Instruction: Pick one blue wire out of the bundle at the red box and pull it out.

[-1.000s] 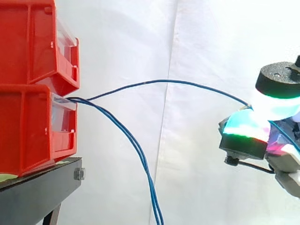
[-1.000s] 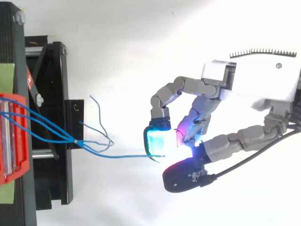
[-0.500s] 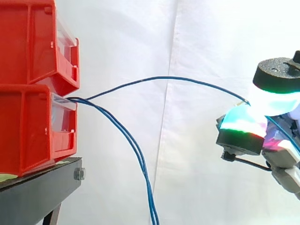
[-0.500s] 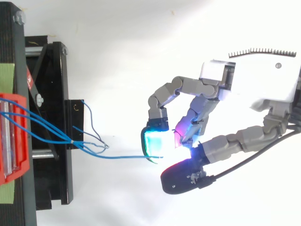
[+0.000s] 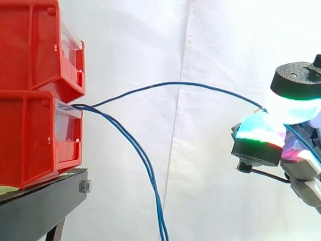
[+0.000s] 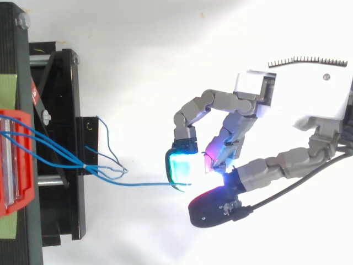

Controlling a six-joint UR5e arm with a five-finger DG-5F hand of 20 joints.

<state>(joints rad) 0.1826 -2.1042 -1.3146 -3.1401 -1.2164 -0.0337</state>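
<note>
Pinches the end of one blue wire (image 5: 175, 84) between curled, glowing fingertips (image 6: 185, 165) of the hand (image 6: 292, 96), well apart from the stacked red bins (image 5: 30, 75); arches over from the lower bin (image 5: 35, 145), out of its front opening; the other blue wires (image 5: 149, 170) droop there, past the black stand (image 5: 40, 201).

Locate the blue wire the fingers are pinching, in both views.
Side view: wire arcs from the lower bin at left, across the upper middle, to the fingers at right.
Top view: wire runs level, just below the middle, into the fingers.
Shared landmark: the red bin at the left edge.
</note>
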